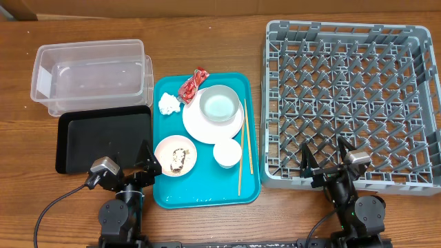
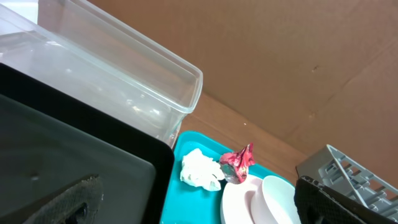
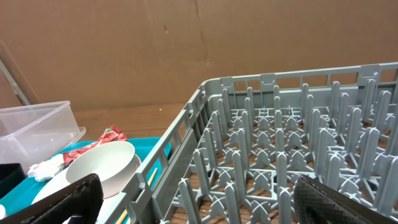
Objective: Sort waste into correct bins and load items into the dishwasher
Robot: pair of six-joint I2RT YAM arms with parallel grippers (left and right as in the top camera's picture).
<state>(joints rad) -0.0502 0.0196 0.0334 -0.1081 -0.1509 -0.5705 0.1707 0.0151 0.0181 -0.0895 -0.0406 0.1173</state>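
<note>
On the teal tray (image 1: pixel 207 194) lie a red wrapper (image 1: pixel 193 85), a white napkin (image 1: pixel 168 105), a pale plate (image 1: pixel 207 127) carrying a bowl (image 1: pixel 220 105), a second bowl (image 1: pixel 176 156) with rice and brown scraps, a cup (image 1: pixel 227 152) and chopsticks (image 1: pixel 242 148). The clear tub (image 1: pixel 93 72) and black tray (image 1: pixel 103 141) sit to the left, the grey dish rack (image 1: pixel 351 96) to the right. My left gripper (image 1: pixel 147 161) hangs open and empty at the teal tray's near left edge. My right gripper (image 1: pixel 322 156) is open and empty over the rack's near edge.
In the left wrist view the napkin (image 2: pixel 200 169) and wrapper (image 2: pixel 237 163) lie ahead, between the wide-apart fingers (image 2: pixel 68 202). The right wrist view looks across the rack's pegs (image 3: pixel 280 124), with the bowl (image 3: pixel 102 163) at the left. A brown cardboard wall stands behind the table.
</note>
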